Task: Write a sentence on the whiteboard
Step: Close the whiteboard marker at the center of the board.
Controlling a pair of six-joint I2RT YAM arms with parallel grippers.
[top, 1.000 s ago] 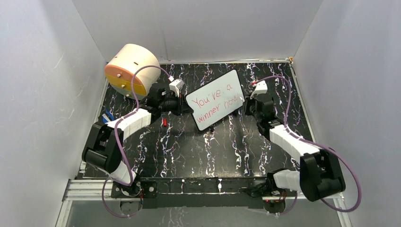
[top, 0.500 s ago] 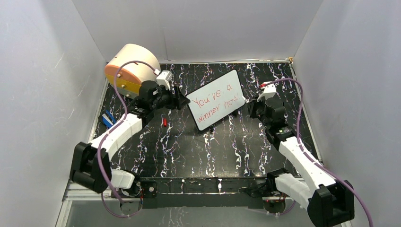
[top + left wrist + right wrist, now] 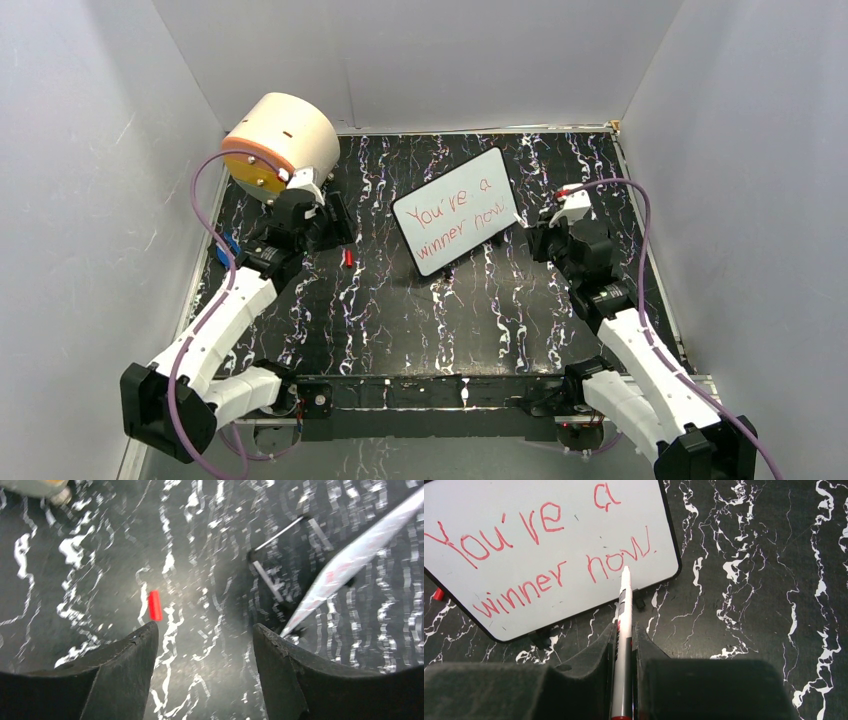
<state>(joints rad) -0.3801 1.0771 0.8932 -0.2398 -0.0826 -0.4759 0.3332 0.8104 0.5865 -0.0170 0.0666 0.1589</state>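
Lettering (image 3: 544, 555) in red is read as "You're a winner now." on the board (image 3: 440, 232), which is propped tilted at the middle of the surface (image 3: 400, 310). A marker (image 3: 625, 587) is clamped in the right end effector (image 3: 623, 632), its tip seen just under "now". Since a second ago the left end effector (image 3: 204, 627) has been drawn back from the board's left edge towards the drum (image 3: 280, 145), and its jaws have been parted. A small red piece (image 3: 155, 605) is seen beneath it.
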